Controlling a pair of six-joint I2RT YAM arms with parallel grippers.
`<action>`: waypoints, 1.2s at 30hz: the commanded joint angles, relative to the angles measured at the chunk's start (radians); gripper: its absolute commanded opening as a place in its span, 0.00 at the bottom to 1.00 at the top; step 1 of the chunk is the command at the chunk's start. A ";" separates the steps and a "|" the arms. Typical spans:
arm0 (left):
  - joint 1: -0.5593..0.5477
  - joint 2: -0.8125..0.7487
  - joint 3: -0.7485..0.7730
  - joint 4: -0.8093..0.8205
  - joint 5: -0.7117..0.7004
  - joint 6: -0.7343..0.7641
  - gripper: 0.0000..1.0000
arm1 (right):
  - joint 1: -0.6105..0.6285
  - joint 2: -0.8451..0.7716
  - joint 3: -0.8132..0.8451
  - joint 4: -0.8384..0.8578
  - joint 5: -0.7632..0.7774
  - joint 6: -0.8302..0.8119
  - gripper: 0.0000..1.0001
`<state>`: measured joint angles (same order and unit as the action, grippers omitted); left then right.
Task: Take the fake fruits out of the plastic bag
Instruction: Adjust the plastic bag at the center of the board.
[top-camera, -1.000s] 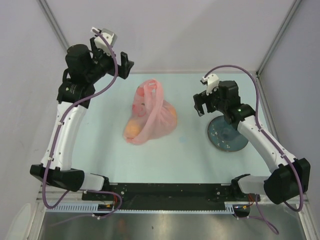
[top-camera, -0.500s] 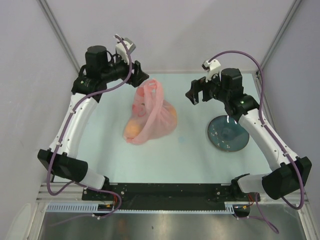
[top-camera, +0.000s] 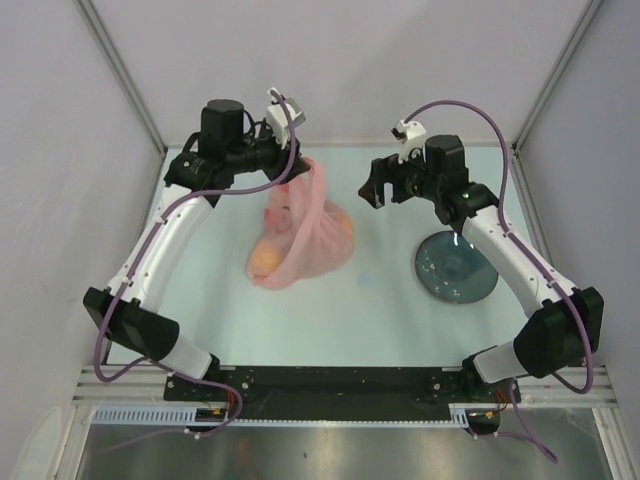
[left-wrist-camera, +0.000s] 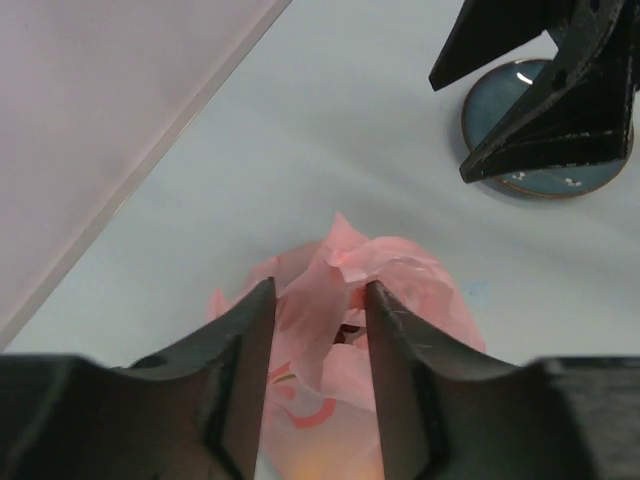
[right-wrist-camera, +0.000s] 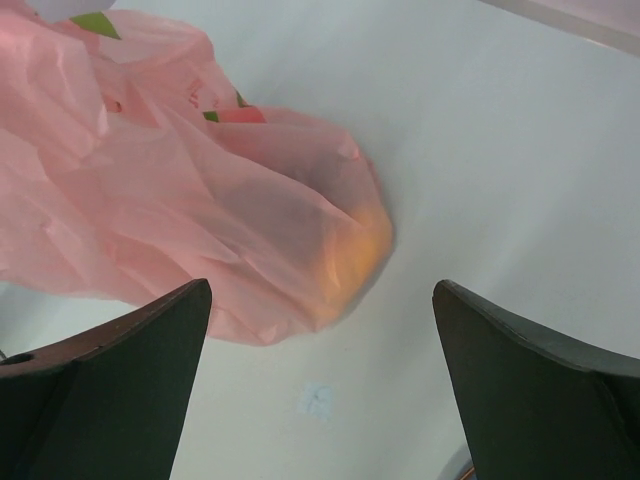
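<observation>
The plastic bag (top-camera: 300, 235) is lying mid-frame on the desk (top-camera: 380, 300), orange fruit (top-camera: 265, 258) inside. The left pincer (left-wrist-camera: 317, 290) is hovering narrowly parted above its top; the right pincer (right-wrist-camera: 322, 290) is gaping wide nearby.

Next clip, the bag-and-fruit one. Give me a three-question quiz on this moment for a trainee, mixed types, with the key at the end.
1. True or false: the fake fruits lie loose outside the plastic bag.
2. Multiple choice: the right claw is A) shut on a handle, B) open and empty, C) gripping a fruit.
3. Short answer: which claw has the bag's crumpled top showing between its fingers?

Key
1. False: orange shows through the pink plastic.
2. B.
3. The left claw, open above the bag.
</observation>
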<state>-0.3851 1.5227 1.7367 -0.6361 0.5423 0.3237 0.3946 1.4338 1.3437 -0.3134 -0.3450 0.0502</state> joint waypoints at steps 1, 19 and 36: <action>-0.003 -0.035 0.018 0.062 -0.033 -0.005 0.28 | 0.013 -0.003 0.060 0.054 -0.026 0.028 0.98; -0.005 -0.552 -0.417 -0.076 -0.220 0.143 0.00 | 0.131 0.114 0.172 0.235 -0.258 0.203 1.00; -0.003 -0.475 -0.421 0.177 -0.343 0.212 0.00 | 0.187 0.275 0.405 0.134 0.294 -0.033 0.00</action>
<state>-0.3862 0.9588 1.2678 -0.6792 0.2596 0.4896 0.6651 1.6131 1.5917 -0.2142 -0.1852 0.0517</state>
